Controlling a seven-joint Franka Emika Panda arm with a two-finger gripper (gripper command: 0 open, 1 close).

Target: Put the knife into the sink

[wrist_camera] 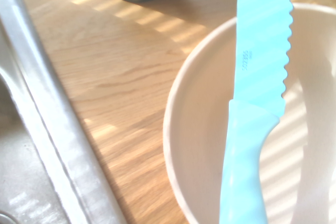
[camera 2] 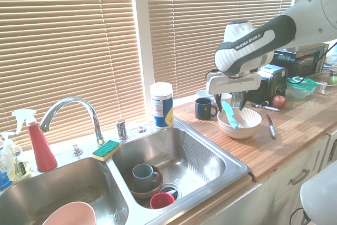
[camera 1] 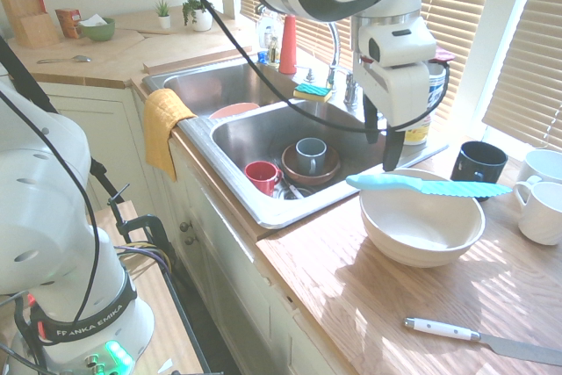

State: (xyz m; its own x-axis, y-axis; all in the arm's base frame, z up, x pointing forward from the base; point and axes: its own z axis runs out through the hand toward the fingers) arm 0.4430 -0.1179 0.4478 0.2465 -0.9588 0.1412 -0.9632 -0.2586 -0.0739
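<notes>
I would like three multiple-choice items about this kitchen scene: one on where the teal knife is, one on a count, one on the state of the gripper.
1. Where is the knife?
A. in the sink
B. across the bowl's rim
C. in the gripper

2. How many cups stand in the near basin of the sink?
A. two
B. none
C. five

3. What is the state of the gripper?
A. shut on the knife
B. open, holding nothing
C. shut on a cup

Answers:
1 B, the knife lies over the white bowl on the counter.
2 A, a grey cup and a red cup stand there.
3 B, its fingers are apart, above the handle end of the knife.
</notes>
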